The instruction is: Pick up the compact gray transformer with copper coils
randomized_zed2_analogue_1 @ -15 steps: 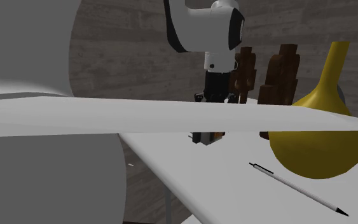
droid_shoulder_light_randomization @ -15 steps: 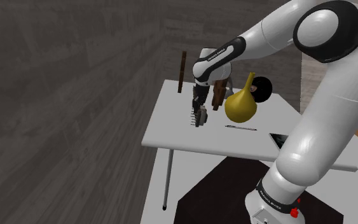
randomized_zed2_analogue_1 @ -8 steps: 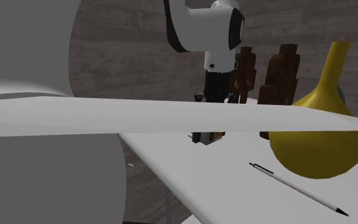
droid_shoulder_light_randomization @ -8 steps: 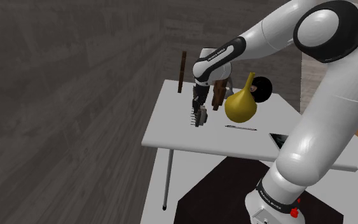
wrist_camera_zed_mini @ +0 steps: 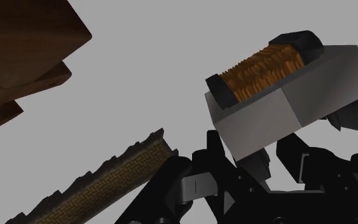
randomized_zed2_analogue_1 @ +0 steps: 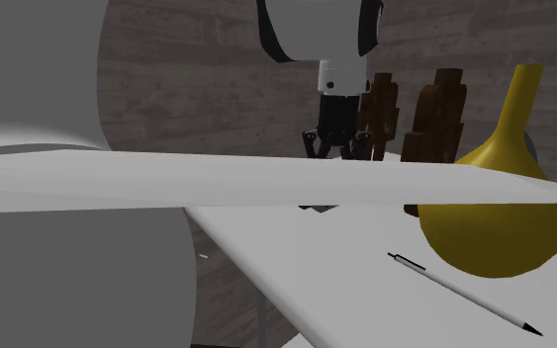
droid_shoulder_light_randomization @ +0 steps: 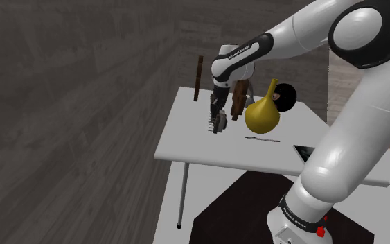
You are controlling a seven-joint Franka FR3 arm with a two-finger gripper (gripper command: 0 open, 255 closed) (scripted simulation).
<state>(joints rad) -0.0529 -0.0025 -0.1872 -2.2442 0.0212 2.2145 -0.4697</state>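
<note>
The transformer (wrist_camera_zed_mini: 285, 95) is a small grey block with a copper-coloured coil in a black frame on top. My gripper (wrist_camera_zed_mini: 260, 162) is shut on it, the black fingers clasping its lower part. In the shoulder view the gripper (droid_shoulder_light_randomization: 218, 116) points down over the white table (droid_shoulder_light_randomization: 186, 142) near its left side, with the transformer (droid_shoulder_light_randomization: 219, 124) in it just above the tabletop. In the second exterior view the gripper (randomized_zed2_analogue_1: 333, 146) hangs beside the brown pieces. A pale blurred band hides most of the transformer (randomized_zed2_analogue_1: 318, 207) there.
A yellow gourd-shaped vase (droid_shoulder_light_randomization: 263, 114) stands close on the shoulder view's right of the gripper. Brown wooden pieces (droid_shoulder_light_randomization: 240, 98) and a black round object (droid_shoulder_light_randomization: 285, 96) are behind. A dark post (droid_shoulder_light_randomization: 198, 77) rises at the back left. A pen (droid_shoulder_light_randomization: 262, 139) lies nearer the stand.
The gripper has risen a little with the transformer in it, so the transformer no longer rests on the table. Nothing else has shifted.
</note>
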